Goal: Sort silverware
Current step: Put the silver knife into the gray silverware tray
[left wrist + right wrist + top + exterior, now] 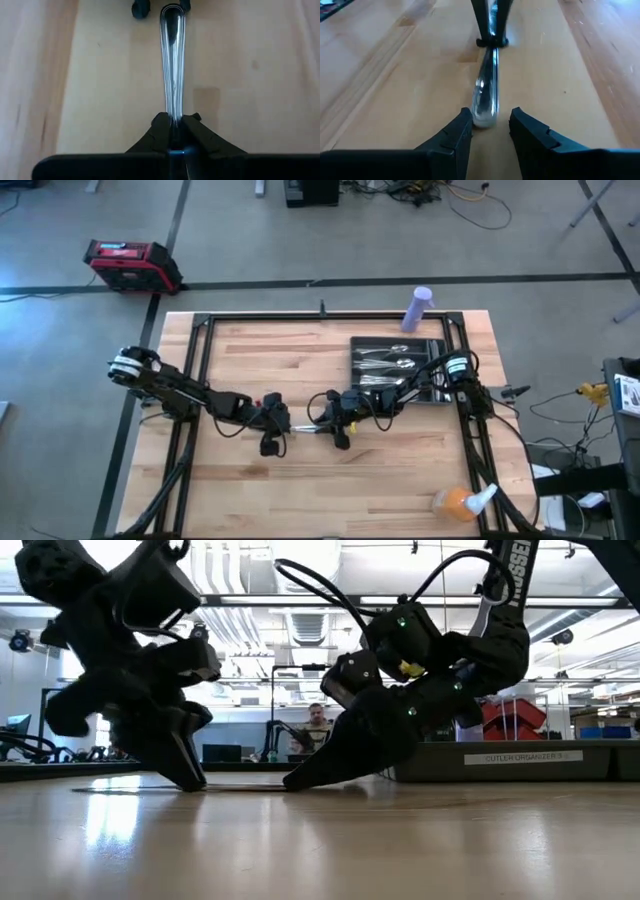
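Worktop from above: both arms meet mid-worktop (400,480); tray (441,370) holds silverware (385,362).
Left wrist: left pincer (173,131) clamped on one utensil handle (173,60).
Right wrist: right pincer (491,125) spread, straddling the handle's free end.

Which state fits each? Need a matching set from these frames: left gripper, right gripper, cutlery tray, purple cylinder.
Things:
1. left gripper
2. right gripper
3. cutlery tray
4. purple cylinder

States:
A. stands at the table's far edge
B. open, fingers either side of the utensil's end
C. shut on the utensil
D. holds sorted silverware, beside the right arm

Pairs: 1-C, 2-B, 3-D, 4-A
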`<state>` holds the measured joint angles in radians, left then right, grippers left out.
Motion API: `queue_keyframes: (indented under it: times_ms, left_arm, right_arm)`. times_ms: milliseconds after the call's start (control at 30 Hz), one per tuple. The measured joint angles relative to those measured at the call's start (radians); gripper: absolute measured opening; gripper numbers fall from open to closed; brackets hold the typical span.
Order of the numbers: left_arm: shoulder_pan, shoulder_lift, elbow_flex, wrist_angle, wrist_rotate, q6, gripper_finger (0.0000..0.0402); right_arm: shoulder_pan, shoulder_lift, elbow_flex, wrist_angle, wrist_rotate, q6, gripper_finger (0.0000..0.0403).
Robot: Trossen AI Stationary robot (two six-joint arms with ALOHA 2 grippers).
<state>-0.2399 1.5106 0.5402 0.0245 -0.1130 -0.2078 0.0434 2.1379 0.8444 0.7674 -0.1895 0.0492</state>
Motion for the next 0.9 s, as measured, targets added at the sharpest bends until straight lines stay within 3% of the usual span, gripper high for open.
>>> queue_keyframes:
  times_ms: [267,533,900]
  left_arm:
    - [-0.049,-0.193,0.075,-0.410,-0.196,-0.206,0.0024]
    - [-0.155,-0.311,0.056,-0.520,-0.207,-0.401,0.0001]
    - [-0.390,-0.265,0.047,-0.627,-0.150,-0.801,0.0001]
  right_arm:
    - [0.057,0.032,0.001,0.022,0.159,0.006,0.0093]
    - [0.062,0.035,0.000,0.035,0.186,-0.006,0.0099]
    - [0.061,0.037,-0.002,0.051,0.189,-0.027,0.0086]
